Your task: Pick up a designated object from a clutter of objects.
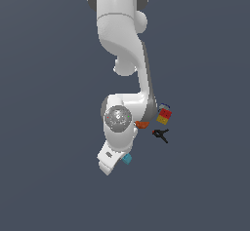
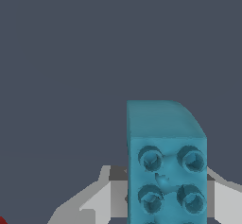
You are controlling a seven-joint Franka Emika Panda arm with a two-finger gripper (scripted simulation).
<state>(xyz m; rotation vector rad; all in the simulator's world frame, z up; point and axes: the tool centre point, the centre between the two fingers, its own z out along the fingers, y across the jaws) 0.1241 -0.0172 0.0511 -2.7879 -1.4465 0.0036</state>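
Note:
The cyan studded block (image 2: 166, 138) stands between my fingers in the wrist view, with its rows of round holes facing the camera. Both finger pads (image 2: 118, 190) lie against its sides, so my gripper (image 2: 167, 194) is shut on it. In the exterior view the arm hangs over the scene. Only a corner of the cyan block (image 1: 127, 159) peeks out beside my white hand, and my gripper (image 1: 122, 160) is mostly hidden under the hand. I cannot tell how high the block is above the floor.
A red-and-yellow block with a blue loop (image 1: 164, 114) and a black clamp (image 1: 161, 135) lie toward the exterior view's right of the arm. An orange-red object (image 1: 142, 124) is partly hidden behind the wrist. A red sliver (image 2: 2, 220) shows at the wrist view's corner.

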